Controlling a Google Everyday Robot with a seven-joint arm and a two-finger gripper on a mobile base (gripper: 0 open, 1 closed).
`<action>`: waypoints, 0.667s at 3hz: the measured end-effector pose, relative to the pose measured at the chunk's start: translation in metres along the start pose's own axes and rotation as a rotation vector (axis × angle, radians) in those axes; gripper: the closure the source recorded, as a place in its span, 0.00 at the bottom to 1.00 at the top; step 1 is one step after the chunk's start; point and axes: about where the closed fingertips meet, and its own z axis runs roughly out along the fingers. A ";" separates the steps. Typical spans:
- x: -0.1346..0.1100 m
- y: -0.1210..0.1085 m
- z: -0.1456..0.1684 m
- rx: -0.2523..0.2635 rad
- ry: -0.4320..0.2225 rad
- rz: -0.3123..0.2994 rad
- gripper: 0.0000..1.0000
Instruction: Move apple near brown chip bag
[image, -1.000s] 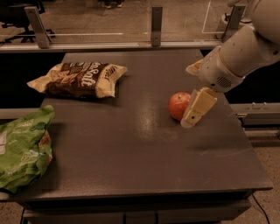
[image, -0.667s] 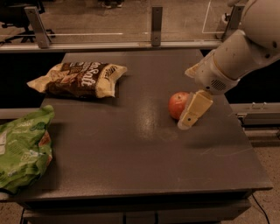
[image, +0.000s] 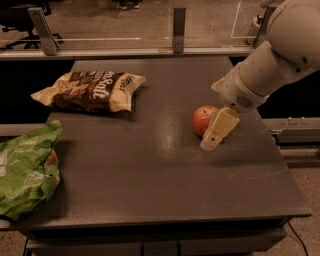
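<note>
The apple is seen on the dark table, at about 3 o'clock from the table's middle. It is well apart from the brown chip bag, which is laid flat at about 10 o'clock, near the back left corner. So the job is judged to be not yet done: the apple has to be taken across the table toward 10 o'clock. The gripper is held low by the table top, at about 4 o'clock from the apple, and its cream part is right beside the apple. It is likely put there so that the apple can be grabbed or pushed. The gripper is wide open, though not all of it can be seen. The big white arm is reached in from 2 o'clock, over the table's right edge. A round apple can roll, so a slow, soft move may be needed. Two bags are found here. The brown chip bag is puffed up and closed at both ends, so what is inside cannot be seen. The green bag is laid at 8 o'clock, partly past the table's left edge. It looks closed too, and nothing is seen spilled from it.
</note>
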 end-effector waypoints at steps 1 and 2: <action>0.001 0.000 0.002 0.007 0.018 0.005 0.18; 0.003 -0.001 0.000 0.024 0.031 0.012 0.42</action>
